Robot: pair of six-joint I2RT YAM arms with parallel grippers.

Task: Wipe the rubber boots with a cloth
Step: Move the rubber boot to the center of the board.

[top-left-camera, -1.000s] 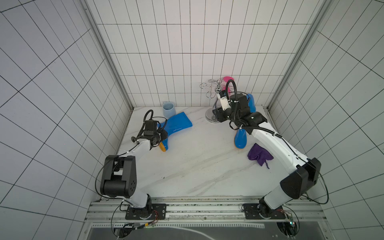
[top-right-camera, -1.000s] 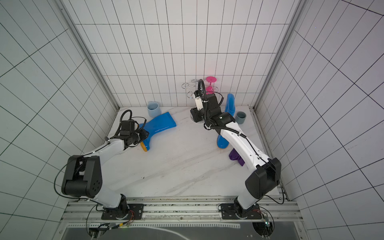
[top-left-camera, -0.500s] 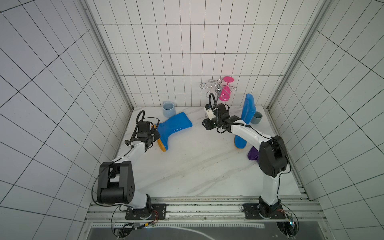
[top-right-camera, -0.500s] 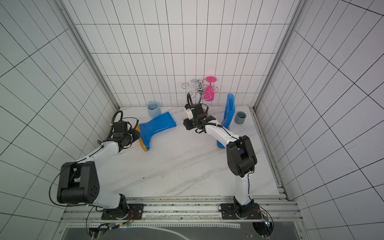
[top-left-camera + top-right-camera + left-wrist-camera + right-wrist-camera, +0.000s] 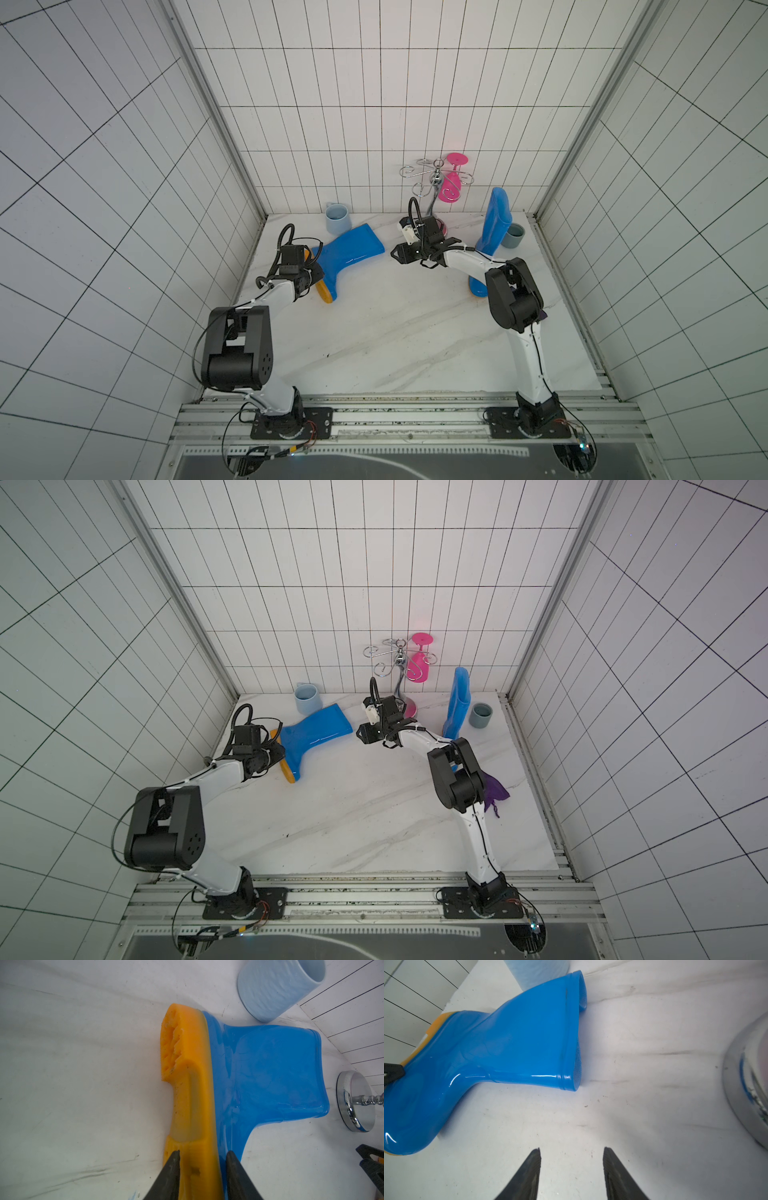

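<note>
Left of centre frame: left tool (image 5: 203, 1153) clenched across the orange sole of the lying boot (image 5: 349, 253) on the counter (image 5: 395, 332). Centre: right tool (image 5: 572, 1149) released, empty, near that boot's mouth. Right: standing boot (image 5: 494, 224) upright; cloth (image 5: 494, 789) on the counter, partly hidden by the right arm's elbow.

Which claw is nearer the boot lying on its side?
Left. The left claw grips the lying boot by its orange sole; the right claw hovers over bare table, apart from the boot's open top.
</note>
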